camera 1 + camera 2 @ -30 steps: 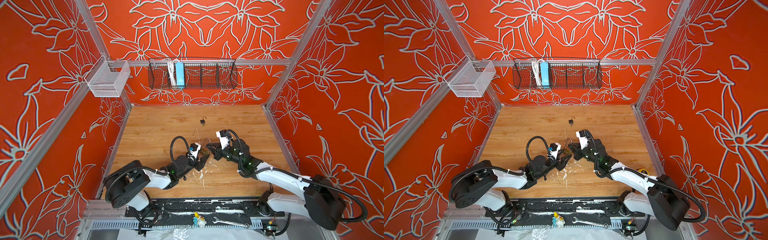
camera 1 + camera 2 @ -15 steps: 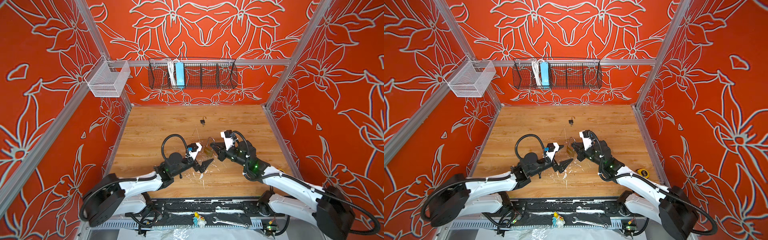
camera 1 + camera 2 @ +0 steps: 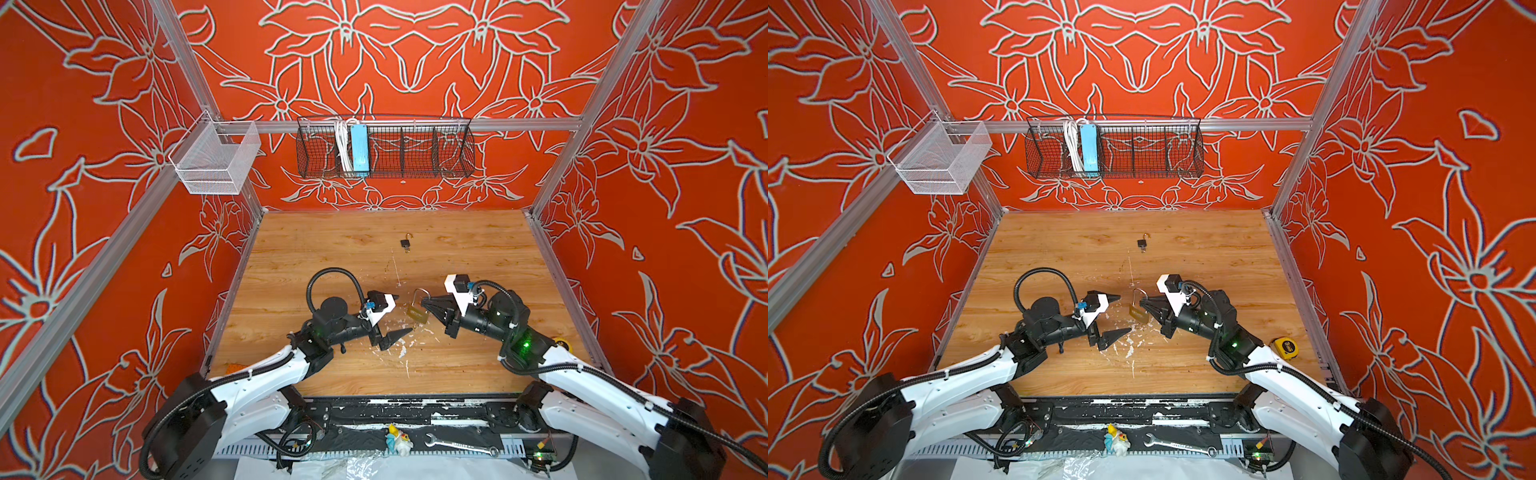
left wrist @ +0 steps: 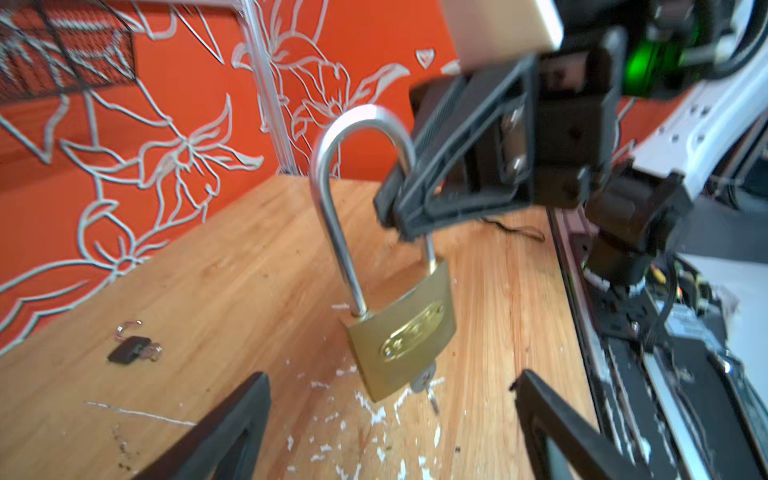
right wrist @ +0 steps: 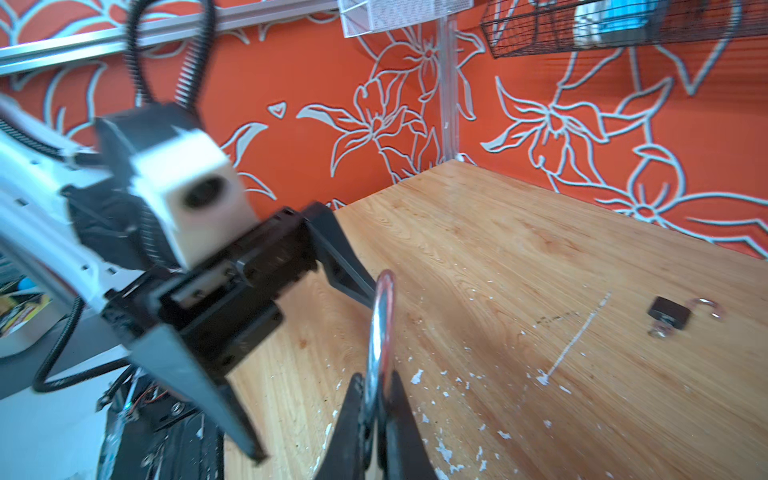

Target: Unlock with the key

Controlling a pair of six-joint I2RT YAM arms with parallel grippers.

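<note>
Backed off since a second ago, the left jaws now stand wide apart and empty, just short of the brass padlock (image 4: pixel 403 336); earlier they were pressed in close to it, opposite the right jaws, which have moved and turned but kept their hold.

Nearest, on the front rail, lies a wrench (image 3: pixel 457 444), untouched. Over the near middle of the desk (image 3: pixel 332 249), the padlock hangs tilted between the two arms. The right jaws are closed on its steel shackle (image 4: pixel 332 166), pinching one leg just above the body. The lower corner of the body hangs well clear of the wood.

A key (image 4: pixel 424 380) sticks out of the underside of the body, with nothing holding it. So the letting go reads to me as the end of an insert or a turn, not a lost grip. The long leg of the shackle plainly enters the body. The short leg meets the top corner partly behind the right jaws, so whether it has sprung free cannot be made out. If it has not, the left jaws need to come back onto the key.

Farther up the desk, well apart, lies a small dark padlock (image 3: pixel 406 244) with its shackle swung open. Beyond it, on the back wall, hangs a black wire basket (image 3: pixel 415 149).
</note>
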